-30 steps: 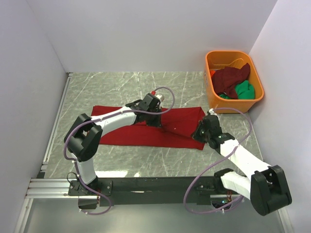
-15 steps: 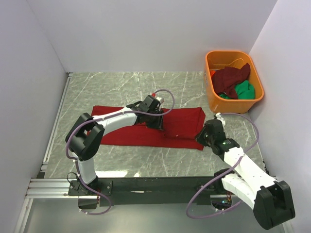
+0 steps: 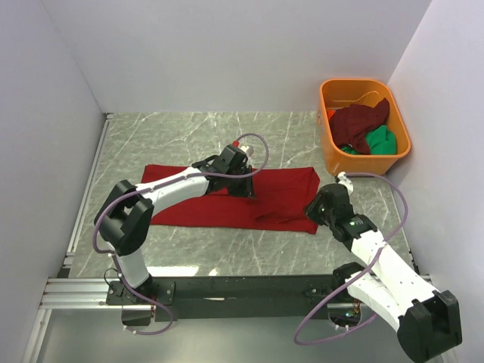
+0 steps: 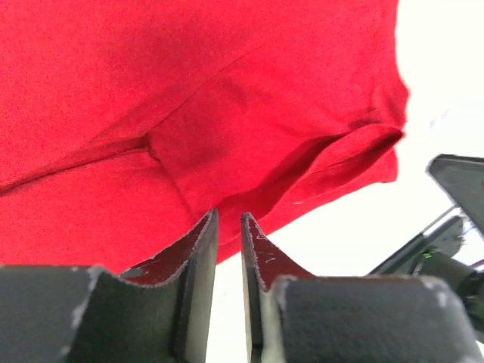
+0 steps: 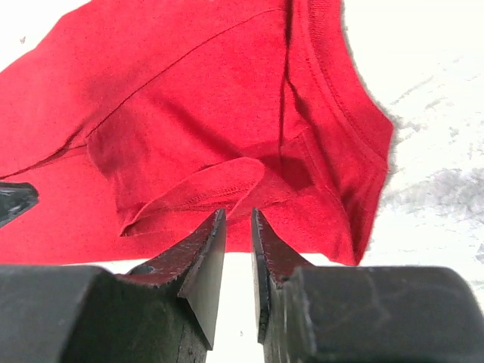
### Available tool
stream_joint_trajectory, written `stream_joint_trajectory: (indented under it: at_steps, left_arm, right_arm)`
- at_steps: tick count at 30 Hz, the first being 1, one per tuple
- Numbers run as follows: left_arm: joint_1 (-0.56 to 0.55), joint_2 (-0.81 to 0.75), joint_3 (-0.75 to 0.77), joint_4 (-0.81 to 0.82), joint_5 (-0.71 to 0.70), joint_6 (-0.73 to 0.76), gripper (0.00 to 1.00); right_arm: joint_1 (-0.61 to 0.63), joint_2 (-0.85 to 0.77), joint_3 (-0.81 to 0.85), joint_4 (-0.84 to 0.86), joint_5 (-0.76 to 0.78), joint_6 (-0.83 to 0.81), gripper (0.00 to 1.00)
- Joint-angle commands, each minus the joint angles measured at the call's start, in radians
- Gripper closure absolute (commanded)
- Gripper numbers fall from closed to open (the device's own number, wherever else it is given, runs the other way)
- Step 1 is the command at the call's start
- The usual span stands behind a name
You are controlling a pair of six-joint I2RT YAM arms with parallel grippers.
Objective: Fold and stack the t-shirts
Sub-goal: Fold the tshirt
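Across the middle of the top view, the bright red t-shirt (image 3: 219, 204) lay long and mostly flat on the counter (image 3: 174, 136). At the upper right, the dark maroon t-shirt (image 3: 361, 121) and the green t-shirt (image 3: 382, 141) sat bunched in the orange tub (image 3: 333, 160).

The left end effector (image 3: 243, 186) was above the red cloth near its top edge. The right end effector (image 3: 315, 206) was at the shirt's lower right corner. Both wrist views showed the fingers almost together, with only a thin gap. Nothing looked caught in that gap, and the tips were clear above the cloth.

A loose flap (image 5: 200, 189) made a bump near the right edge. To fold this shirt well, each end effector would need to open wider, pinch both layers at the edge, and lift. Both would need to move at the same speed so the cloth stayed straight. Smoothing the bump first would help.
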Motion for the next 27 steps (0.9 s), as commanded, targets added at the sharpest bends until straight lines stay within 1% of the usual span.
stream_joint_trajectory:
  at_steps: [1, 4, 8, 9, 14, 16, 20, 23, 27]
  left_arm:
    - [0.000, -0.066, -0.001, 0.060, -0.008, -0.045, 0.75]
    - [0.011, -0.042, 0.009, 0.072, 0.001, -0.063, 0.75]
    - [0.012, 0.003, 0.032, 0.089, 0.037, -0.077, 0.76]
    - [0.012, 0.021, 0.040, 0.094, 0.045, -0.075, 0.75]
    - [-0.018, 0.112, 0.089, 0.108, 0.111, -0.054, 0.72]
    - [-0.049, 0.152, 0.114, 0.105, 0.120, -0.046, 0.72]
    - [-0.087, 0.185, 0.112, 0.131, 0.140, -0.046, 0.72]
    - [-0.103, 0.193, 0.100, 0.140, 0.149, -0.046, 0.73]
    - [-0.118, 0.166, 0.059, 0.164, 0.151, -0.039, 0.73]
  right_arm:
    - [0.026, 0.023, 0.061, 0.016, 0.025, -0.003, 0.73]
    - [0.050, 0.065, 0.069, 0.069, 0.034, 0.005, 0.73]
    - [0.060, 0.199, 0.113, 0.106, 0.077, -0.006, 0.73]
    - [0.060, 0.216, 0.119, 0.112, 0.103, -0.006, 0.73]
    - [0.060, 0.286, 0.136, 0.142, 0.135, 0.000, 0.74]
    - [0.060, 0.290, 0.126, 0.139, 0.141, 0.002, 0.74]
    - [0.060, 0.244, 0.073, 0.135, 0.123, 0.010, 0.75]
    - [0.060, 0.198, 0.030, 0.119, 0.101, 0.019, 0.75]
    - [0.060, 0.123, -0.017, 0.085, 0.091, 0.029, 0.75]
